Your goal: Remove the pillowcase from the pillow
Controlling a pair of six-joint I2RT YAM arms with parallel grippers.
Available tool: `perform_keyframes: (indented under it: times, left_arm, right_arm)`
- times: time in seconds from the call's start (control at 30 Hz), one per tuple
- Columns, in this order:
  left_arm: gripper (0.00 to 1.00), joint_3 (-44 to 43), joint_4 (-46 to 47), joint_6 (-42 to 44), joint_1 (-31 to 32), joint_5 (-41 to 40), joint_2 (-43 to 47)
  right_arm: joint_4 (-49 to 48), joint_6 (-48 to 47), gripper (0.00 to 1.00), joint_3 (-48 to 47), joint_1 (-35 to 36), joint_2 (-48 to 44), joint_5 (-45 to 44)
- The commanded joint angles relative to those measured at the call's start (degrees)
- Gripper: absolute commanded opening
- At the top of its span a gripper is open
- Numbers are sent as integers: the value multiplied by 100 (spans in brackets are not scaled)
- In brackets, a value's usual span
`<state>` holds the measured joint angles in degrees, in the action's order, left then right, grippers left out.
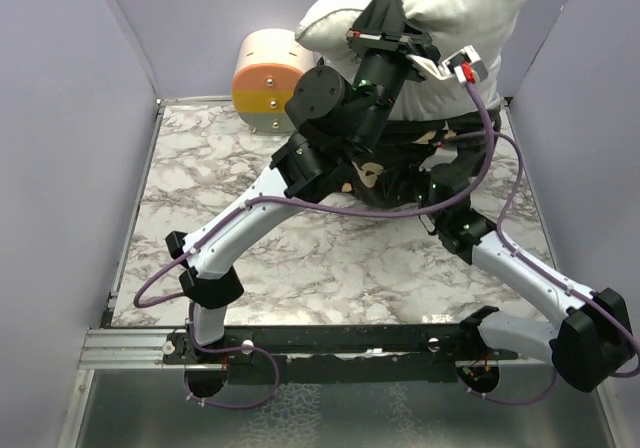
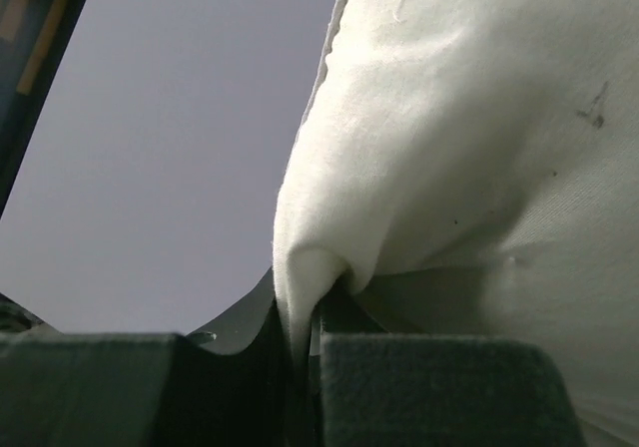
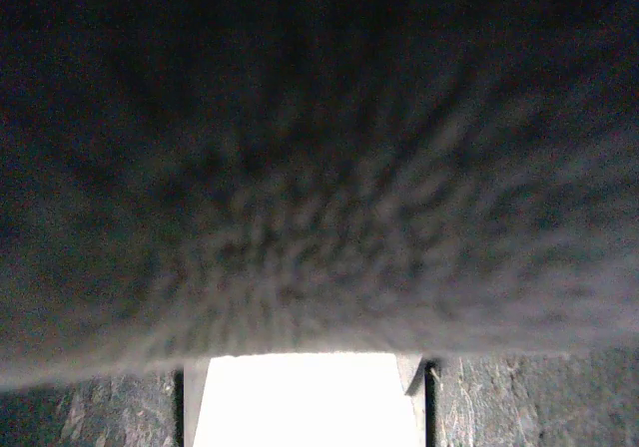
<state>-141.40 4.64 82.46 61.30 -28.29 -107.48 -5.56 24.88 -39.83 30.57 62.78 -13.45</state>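
Where the left gripper (image 1: 388, 40) was raised at the far side of the marble table (image 1: 200, 188), its jaws were pressed nearly together on a fold of the pillow (image 1: 450, 8). In the left wrist view the white cloth was pinched into a narrow ridge between the dark fingers (image 2: 429, 387). The right gripper (image 1: 438, 156) sat low, against the pillowcase (image 1: 385, 173). Its own camera showed only dark fabric close against the lens and a bright patch below between its partly open jaws.

The pillow stood up out of the pillowcase, and its upper end was cut off by the top of the overhead view. Its long axis appeared to run from the table upward toward the far wall. The pillowcase hung around the pillow's lower end. A cream-and-orange cylinder (image 1: 265, 83) rested to the left, apart from both.
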Motion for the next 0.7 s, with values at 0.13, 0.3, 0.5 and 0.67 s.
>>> perform_keyframes:
  times: [0.13,0.3,0.5,0.67]
  left_arm:
    - [0,-767,555,1149,1258,-1064,193]
    - [0,-967,925,1443,1514,-1149,-54]
    - [0,-1086,1479,1583,1202,-574,-176]
    - [0,-1227,1756,1387,544,6,-421]
  right_arm:
    - [-44,-264,65,-1157,-1217,306,1021]
    - [-2,-405,65,-1318,-1397,267,1178]
    - [36,-359,66,-1289,-1448,208,1307]
    - [-107,-145,74,-642,-1441,-295,1812]
